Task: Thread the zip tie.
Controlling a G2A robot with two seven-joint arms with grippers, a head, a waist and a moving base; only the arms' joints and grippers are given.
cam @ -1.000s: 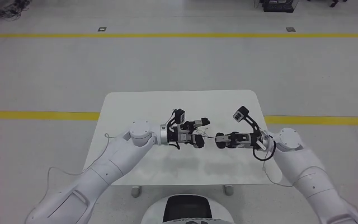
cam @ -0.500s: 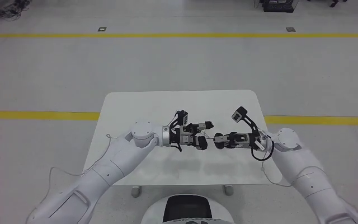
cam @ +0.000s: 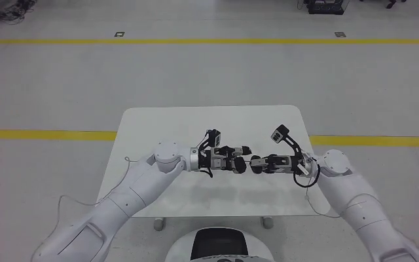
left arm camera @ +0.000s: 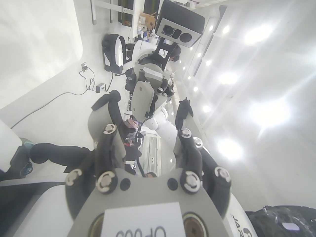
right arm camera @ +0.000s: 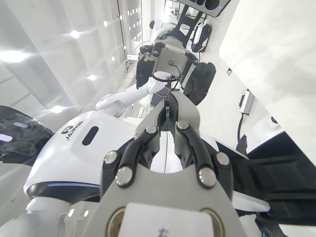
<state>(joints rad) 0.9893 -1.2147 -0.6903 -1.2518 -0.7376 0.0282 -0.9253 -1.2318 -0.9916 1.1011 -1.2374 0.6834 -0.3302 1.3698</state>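
Lining up the threading step: right claw [right arm camera: 169,99] pinches the zip tie [right arm camera: 167,110], left claw [left arm camera: 147,101] spread wide just facing that right claw, so next, I reckon, it must catch the free end squarely.

White, rounded arms [cam: 134,190] are carrying a grey left claw [left arm camera: 147,102] and right claw [right arm camera: 169,107], black-fingered, silver-screwed; black cameras [cam: 211,137] are sticking out at 12 o'clock of each wrist.
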